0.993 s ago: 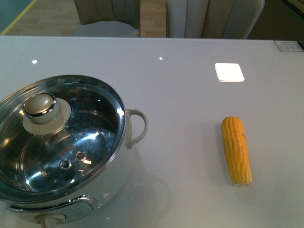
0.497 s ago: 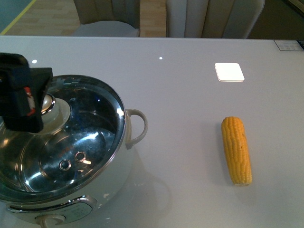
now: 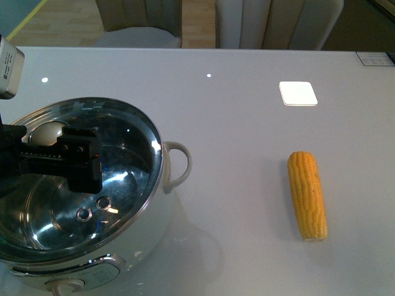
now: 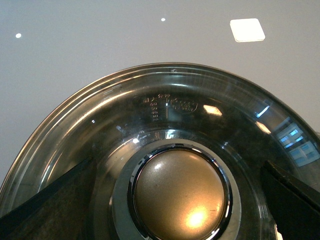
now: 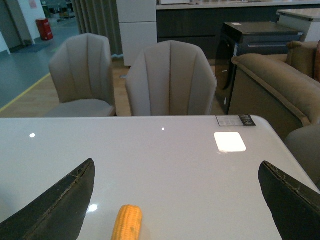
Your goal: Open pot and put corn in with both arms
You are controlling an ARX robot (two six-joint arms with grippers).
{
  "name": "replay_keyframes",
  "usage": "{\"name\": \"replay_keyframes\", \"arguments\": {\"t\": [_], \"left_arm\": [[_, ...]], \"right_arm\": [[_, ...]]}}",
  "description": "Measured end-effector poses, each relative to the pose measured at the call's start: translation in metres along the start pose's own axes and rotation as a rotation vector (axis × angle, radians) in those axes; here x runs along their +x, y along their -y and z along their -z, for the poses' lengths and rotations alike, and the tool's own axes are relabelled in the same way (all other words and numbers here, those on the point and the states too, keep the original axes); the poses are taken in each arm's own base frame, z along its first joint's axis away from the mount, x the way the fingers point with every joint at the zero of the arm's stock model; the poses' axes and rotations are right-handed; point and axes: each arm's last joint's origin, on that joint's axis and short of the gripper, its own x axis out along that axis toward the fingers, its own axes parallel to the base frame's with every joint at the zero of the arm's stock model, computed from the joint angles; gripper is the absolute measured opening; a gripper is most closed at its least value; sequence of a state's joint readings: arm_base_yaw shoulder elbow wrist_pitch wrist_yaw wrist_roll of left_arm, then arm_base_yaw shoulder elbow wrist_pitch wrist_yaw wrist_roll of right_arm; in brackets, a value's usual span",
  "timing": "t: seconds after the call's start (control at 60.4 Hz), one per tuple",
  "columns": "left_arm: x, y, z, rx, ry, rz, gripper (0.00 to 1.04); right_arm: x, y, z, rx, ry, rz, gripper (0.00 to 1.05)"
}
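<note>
The white pot point(image 3: 154, 229) stands at the front left of the table with its glass lid point(image 3: 126, 145) on. My left gripper point(image 3: 62, 158) hangs open just over the lid. In the left wrist view its gripper point(image 4: 179, 170) straddles the beige knob point(image 4: 180, 197), with a gap between the knob and each of the dark fingers point(image 4: 50, 202). The corn point(image 3: 307, 194) lies on the table to the right, well apart from the pot. My right gripper point(image 5: 176, 164) is open above the table with the corn point(image 5: 127, 223) near one finger; it is out of the front view.
The pot's white loop handle point(image 3: 180, 161) points toward the corn. A bright square reflection point(image 3: 298, 94) and a label point(image 3: 375, 58) lie near the table's far right. Two chairs point(image 5: 170, 80) stand beyond the far edge, and a sofa point(image 5: 272, 80) to the right.
My left arm came in from the left and has moved down and across the lid, now covering the lower part of the knob. Pot, lid and corn have not moved.
</note>
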State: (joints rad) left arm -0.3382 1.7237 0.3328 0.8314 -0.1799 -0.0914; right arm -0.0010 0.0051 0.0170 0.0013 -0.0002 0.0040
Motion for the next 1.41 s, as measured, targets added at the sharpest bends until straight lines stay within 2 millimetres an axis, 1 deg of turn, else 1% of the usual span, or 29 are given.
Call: {"name": "replay_keyframes", "arguments": {"t": [0.166, 0.315, 0.463, 0.497, 0.513, 0.546, 0.579, 0.811, 1.076, 1.192, 1.275, 1.407], "left_arm": [[0.003, 0.0, 0.003, -0.009, -0.01, -0.006, 0.97], [0.005, 0.0, 0.004, -0.017, -0.016, -0.005, 0.89], [0.005, 0.002, 0.004, -0.021, -0.012, -0.003, 0.68], [0.005, 0.003, 0.003, -0.02, -0.009, 0.001, 0.59], [0.005, 0.003, 0.003, -0.02, -0.009, -0.003, 0.57], [0.006, 0.003, 0.003, -0.022, -0.007, -0.007, 0.51], [0.006, 0.003, 0.003, -0.019, -0.005, -0.007, 0.47], [0.005, 0.003, 0.002, -0.014, -0.003, -0.012, 0.46], [-0.002, 0.002, -0.006, 0.003, -0.003, -0.014, 0.45], [-0.009, 0.0, -0.017, 0.003, 0.026, -0.017, 0.45], [-0.013, -0.002, -0.03, 0.0, 0.062, -0.021, 0.45], [-0.021, -0.008, -0.056, -0.02, 0.14, -0.028, 0.45]], "right_arm": [[0.0, 0.0, 0.0, 0.0, 0.0, 0.0, 0.96], [0.0, 0.0, 0.0, 0.0, 0.0, 0.0, 0.96], [0.0, 0.0, 0.0, 0.0, 0.0, 0.0, 0.96], [0.0, 0.0, 0.0, 0.0, 0.0, 0.0, 0.96], [0.0, 0.0, 0.0, 0.0, 0.0, 0.0, 0.96], [0.0, 0.0, 0.0, 0.0, 0.0, 0.0, 0.96], [0.0, 0.0, 0.0, 0.0, 0.0, 0.0, 0.96], [0.0, 0.0, 0.0, 0.0, 0.0, 0.0, 0.96], [0.0, 0.0, 0.0, 0.0, 0.0, 0.0, 0.96], [0.0, 0.0, 0.0, 0.0, 0.0, 0.0, 0.96], [0.0, 0.0, 0.0, 0.0, 0.0, 0.0, 0.96], [0.0, 0.0, 0.0, 0.0, 0.0, 0.0, 0.96]]}}
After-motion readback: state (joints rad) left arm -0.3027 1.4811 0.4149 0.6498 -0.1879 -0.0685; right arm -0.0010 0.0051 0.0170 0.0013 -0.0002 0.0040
